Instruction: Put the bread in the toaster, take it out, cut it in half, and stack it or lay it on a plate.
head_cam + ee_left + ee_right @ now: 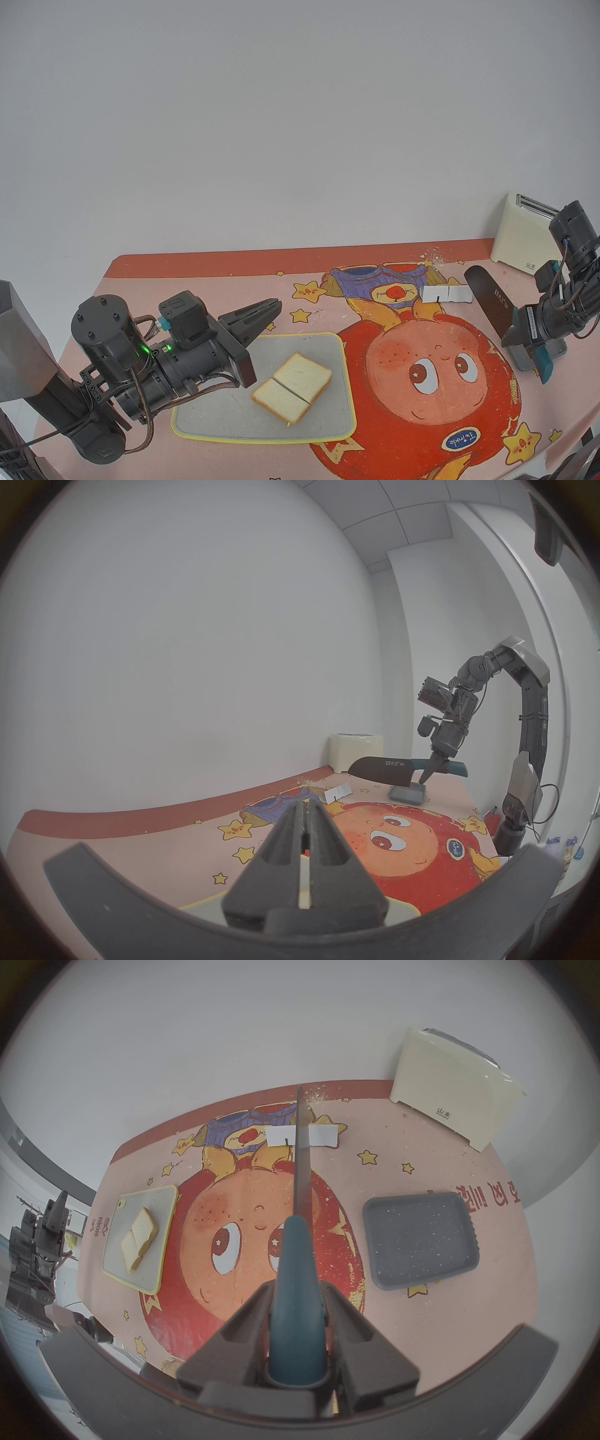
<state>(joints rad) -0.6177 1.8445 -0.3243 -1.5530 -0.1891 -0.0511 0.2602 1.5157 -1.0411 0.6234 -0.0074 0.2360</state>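
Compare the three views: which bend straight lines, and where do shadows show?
Head view: edges stay nearly straight, light is even, a faint shadow hugs the bread. Left wrist view: fisheye, the table bows along its far edge and the corners go black. Right wrist view: same bowing and black corners; the toaster tilts near the rim, while the knife runs straight through the centre.

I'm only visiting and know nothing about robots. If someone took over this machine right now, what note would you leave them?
Left gripper: shut, empty, above the left side of the cutting board.
Right gripper: shut on the knife by its teal handle, held above the grey plate.
Bread: two halves side by side on the board.
Toaster: far right of the table.
Done: the bread is cut in half.
Left: probably set the knife down, then stack or lay both halves on the plate.
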